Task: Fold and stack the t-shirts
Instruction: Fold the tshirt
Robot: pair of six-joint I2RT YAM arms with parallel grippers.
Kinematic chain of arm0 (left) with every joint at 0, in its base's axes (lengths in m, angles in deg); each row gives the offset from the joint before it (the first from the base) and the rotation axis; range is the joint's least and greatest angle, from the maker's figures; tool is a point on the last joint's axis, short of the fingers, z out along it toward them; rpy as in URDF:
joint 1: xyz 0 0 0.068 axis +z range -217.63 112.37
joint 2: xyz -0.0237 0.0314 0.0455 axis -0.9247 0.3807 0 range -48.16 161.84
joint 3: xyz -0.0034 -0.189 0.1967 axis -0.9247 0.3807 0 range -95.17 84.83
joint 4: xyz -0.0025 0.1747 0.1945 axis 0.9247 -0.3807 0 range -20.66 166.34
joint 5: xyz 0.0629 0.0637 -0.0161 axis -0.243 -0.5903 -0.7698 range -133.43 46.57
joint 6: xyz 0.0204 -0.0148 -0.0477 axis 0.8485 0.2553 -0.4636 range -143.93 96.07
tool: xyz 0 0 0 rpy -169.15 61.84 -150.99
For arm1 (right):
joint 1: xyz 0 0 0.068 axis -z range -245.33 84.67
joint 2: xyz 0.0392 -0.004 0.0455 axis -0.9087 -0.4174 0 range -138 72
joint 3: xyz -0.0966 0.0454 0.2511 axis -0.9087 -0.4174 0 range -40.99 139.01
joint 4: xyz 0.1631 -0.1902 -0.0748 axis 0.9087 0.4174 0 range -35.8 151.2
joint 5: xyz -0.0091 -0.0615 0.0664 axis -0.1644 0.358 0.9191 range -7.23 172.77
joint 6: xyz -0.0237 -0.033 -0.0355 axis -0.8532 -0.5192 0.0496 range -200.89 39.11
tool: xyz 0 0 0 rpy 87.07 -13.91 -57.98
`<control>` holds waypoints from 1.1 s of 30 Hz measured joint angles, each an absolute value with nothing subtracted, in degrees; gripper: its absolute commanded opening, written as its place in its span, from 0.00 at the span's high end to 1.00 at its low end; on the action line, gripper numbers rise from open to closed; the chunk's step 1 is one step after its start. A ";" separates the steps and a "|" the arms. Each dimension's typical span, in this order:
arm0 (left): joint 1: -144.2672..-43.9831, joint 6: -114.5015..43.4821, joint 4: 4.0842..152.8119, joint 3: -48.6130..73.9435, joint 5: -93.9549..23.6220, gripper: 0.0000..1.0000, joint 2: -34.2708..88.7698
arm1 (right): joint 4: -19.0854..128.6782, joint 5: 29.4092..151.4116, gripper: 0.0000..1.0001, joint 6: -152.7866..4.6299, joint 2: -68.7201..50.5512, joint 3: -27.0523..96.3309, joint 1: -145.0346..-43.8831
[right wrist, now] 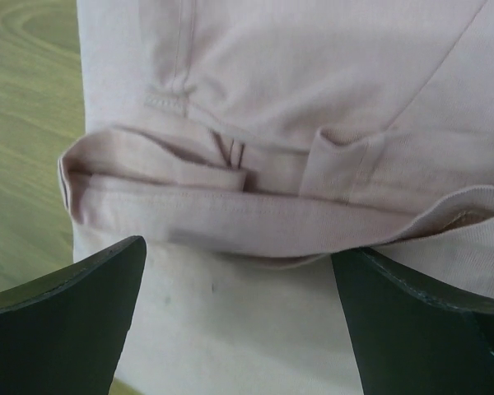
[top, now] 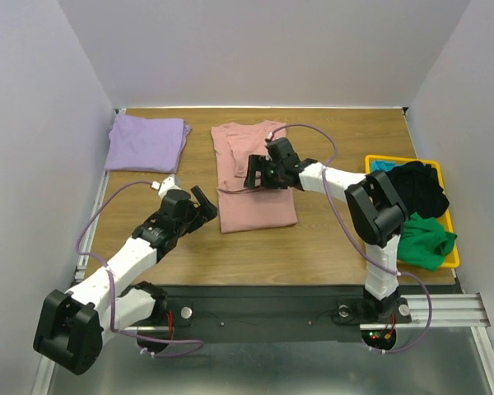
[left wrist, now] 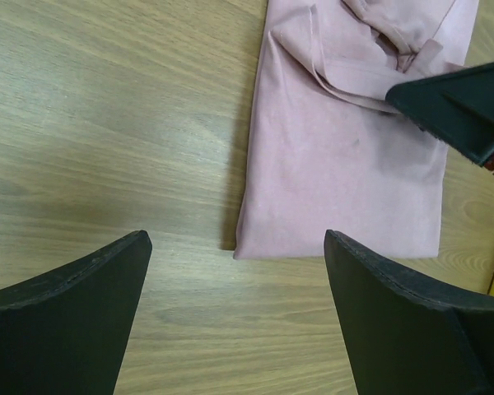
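A dusty pink t-shirt (top: pixel 255 177) lies folded lengthwise in the middle of the table; it also shows in the left wrist view (left wrist: pixel 346 164) and in the right wrist view (right wrist: pixel 313 107). A folded lavender t-shirt (top: pixel 146 141) lies at the far left. My right gripper (top: pixel 258 174) is open and hovers over the middle of the pink shirt, just short of its folded hem (right wrist: pixel 255 222). My left gripper (top: pixel 204 204) is open and empty over bare wood, just left of the pink shirt's near-left corner (left wrist: pixel 240 247).
A yellow bin (top: pixel 446 247) at the right edge holds black (top: pixel 420 188), green (top: pixel 426 239) and teal (top: pixel 383 165) shirts. The right gripper's finger (left wrist: pixel 461 107) shows in the left wrist view. The table's front edge (top: pixel 263 284) runs just above the arm bases.
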State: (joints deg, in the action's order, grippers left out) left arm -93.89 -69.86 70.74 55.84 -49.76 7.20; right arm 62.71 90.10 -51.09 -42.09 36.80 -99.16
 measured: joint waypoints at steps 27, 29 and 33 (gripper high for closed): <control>-95.22 -69.40 77.54 58.90 -41.27 0.06 16.20 | 62.28 75.04 0.04 -42.37 -8.14 6.71 -98.50; -95.55 -69.16 78.91 58.88 -40.77 0.13 19.30 | 62.34 74.56 0.11 -40.97 -7.44 3.58 -98.28; -95.68 -68.40 81.82 57.07 -40.36 0.28 24.18 | 63.35 74.76 0.28 -38.13 -8.32 -0.44 -97.43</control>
